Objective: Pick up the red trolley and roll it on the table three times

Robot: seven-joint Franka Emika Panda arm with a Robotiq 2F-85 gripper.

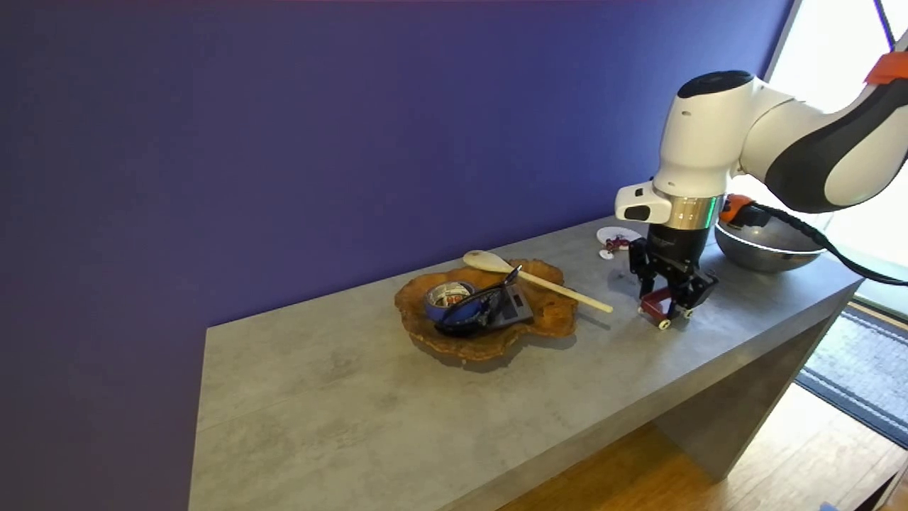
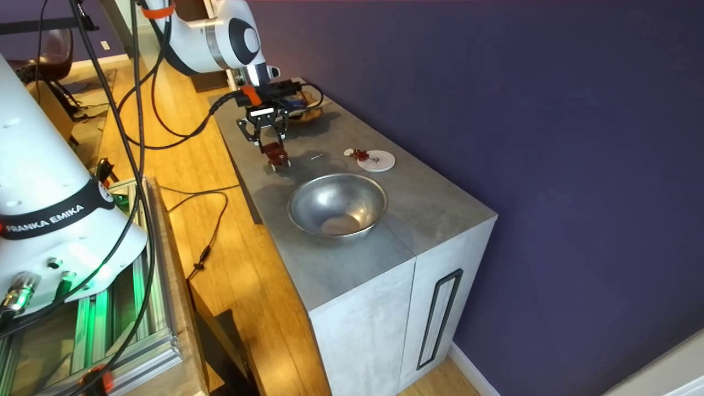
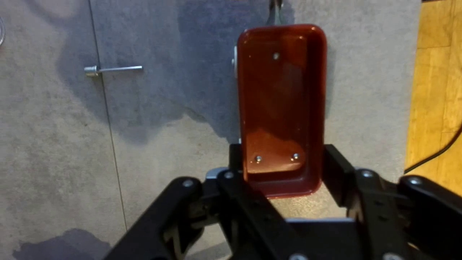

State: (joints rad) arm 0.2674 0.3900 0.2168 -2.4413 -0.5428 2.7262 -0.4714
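The red trolley (image 1: 654,304) is a small dark red tray-shaped cart with small white wheels. It also shows in an exterior view (image 2: 276,154) and fills the middle of the wrist view (image 3: 278,101). My gripper (image 1: 660,299) points down, its fingers (image 3: 283,159) pressed against the trolley's two long sides near one end. The trolley sits level or nearly so, at or just above the grey table (image 1: 319,397); I cannot tell whether all wheels touch. A handle-like part shows at its far end in the wrist view.
A metal bowl (image 2: 330,192) stands near the trolley. A white dish (image 2: 379,160) with red contents lies by the purple wall. A wooden slab (image 1: 557,319) holds a spoon (image 1: 486,261), tape and dark items. A small metal pin (image 3: 113,69) lies beside the trolley. The table's edge is close.
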